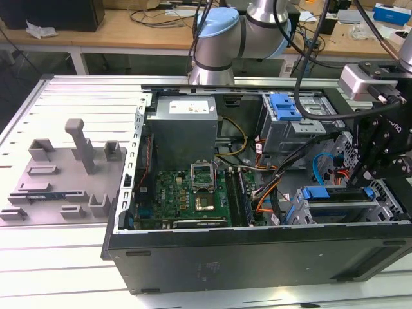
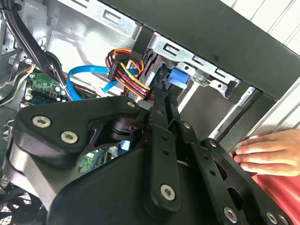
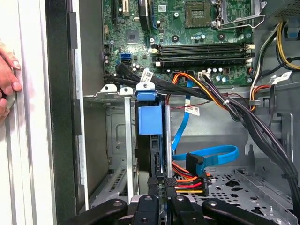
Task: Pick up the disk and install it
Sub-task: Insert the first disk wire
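Jaws, black, foremost: clenched on the disk (image 3: pixel 149 120), held edge-on. Disk stands within the drive cage (image 3: pixel 127 140), blue carrier showing; we judge insertion begun, full seating unconfirmed.

- Exterior view: bright, even light from above; the pale table (image 1: pixel 71 77) nearly bleaches to white along its near edge.
- Same view: the computer case (image 1: pixel 257 261) has a dark, matte outer wall; its interior sits in mild shade, with the motherboard (image 1: pixel 187 193) plainly lit.
- Second wrist view: hard white glare on the table beyond the case; the black end effector (image 2: pixel 166 101) carries small highlights on its bolts.
- First wrist view: table strip overexposed; drive cage (image 3: pixel 112 140) hollow in shadow; motherboard evenly lit.
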Robot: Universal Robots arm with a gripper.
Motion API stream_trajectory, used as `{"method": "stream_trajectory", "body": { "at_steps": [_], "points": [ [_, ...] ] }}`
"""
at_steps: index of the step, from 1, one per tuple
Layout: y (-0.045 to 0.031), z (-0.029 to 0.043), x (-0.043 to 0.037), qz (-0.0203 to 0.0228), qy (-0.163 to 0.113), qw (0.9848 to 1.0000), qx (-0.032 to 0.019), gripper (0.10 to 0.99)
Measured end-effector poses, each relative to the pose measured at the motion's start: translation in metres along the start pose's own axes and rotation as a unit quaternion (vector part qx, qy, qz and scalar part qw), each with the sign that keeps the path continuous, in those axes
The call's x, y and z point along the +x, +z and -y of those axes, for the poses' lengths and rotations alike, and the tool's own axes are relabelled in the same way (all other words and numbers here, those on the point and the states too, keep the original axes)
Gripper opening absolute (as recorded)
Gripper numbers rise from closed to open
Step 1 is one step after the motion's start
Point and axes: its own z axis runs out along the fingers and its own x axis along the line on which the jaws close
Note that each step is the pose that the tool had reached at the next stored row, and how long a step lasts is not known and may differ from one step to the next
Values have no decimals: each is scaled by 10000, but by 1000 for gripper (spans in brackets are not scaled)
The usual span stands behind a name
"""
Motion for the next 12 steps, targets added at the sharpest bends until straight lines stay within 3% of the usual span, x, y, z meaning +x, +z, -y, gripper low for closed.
{"method": "stream_trajectory", "body": {
  "at_steps": [12],
  "points": [
    [25, 0, -2, 0, 0, 10000, 0, 165]
  ]
}}
